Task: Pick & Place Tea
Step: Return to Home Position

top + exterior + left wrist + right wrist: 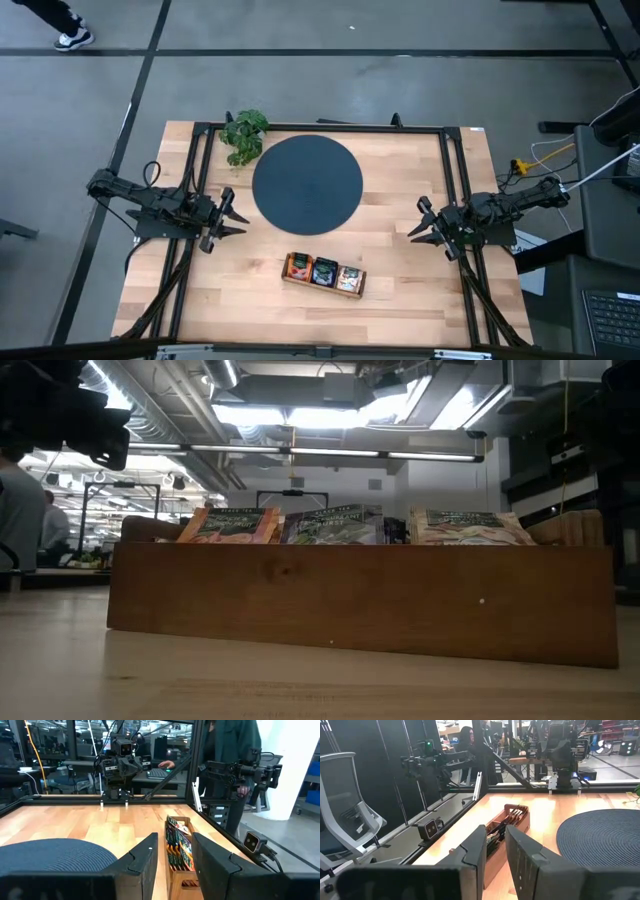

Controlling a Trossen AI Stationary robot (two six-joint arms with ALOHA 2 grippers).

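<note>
Print on the tea sachets [330, 525] is too small to read.

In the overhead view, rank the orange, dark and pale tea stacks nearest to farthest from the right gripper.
1. Pale tea stack, right end of the tray, facing the right gripper.
2. Dark tea stack, middle compartment.
3. Orange tea stack, left end.

The table [420, 290] is pale blond wood with faint plank lines, edged by a black frame [320, 127]. The mat [307, 183] is dark slate blue, ribbed in fine rings. The tray [360, 600] is warm mid-brown wood with a few tiny pale specks. In it sit orange tea [298, 266], dark tea [326, 271] with blue-green print, and pale tea [349, 278], grey-brown. The plant [243, 133] is leafy green. The left gripper [236, 212] and right gripper [416, 219] are black. The floor [400, 90] is grey, crossed by dark lines.
</note>
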